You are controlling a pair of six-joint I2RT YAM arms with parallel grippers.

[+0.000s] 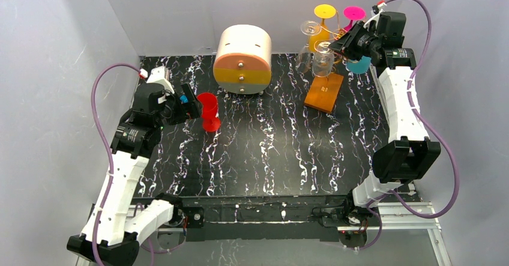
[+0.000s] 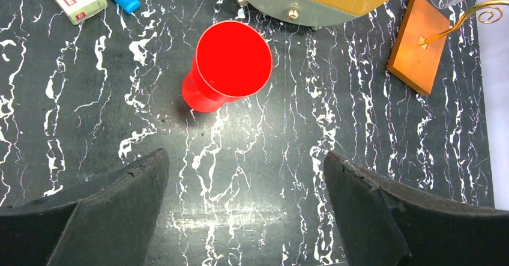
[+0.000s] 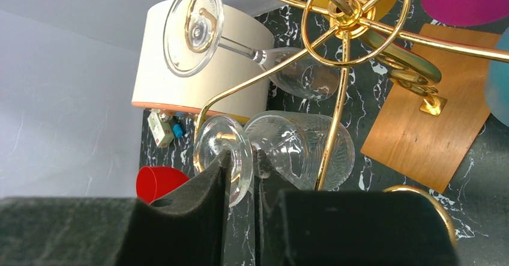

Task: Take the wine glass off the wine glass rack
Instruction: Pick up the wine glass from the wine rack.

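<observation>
**Grab made, sliding off comes next**

The left claw hangs wide open and empty above the counter. The right claw is nearly shut, pinching the round foot of a clear wine glass that hangs on the gold wine glass rack. Next, I think, it must slide the glass gently off the wire arm.

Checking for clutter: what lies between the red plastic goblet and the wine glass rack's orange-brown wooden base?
Nothing. Between the red plastic goblet and the orange-brown wooden base, the left wrist view shows only bare black marbled tabletop.
</observation>
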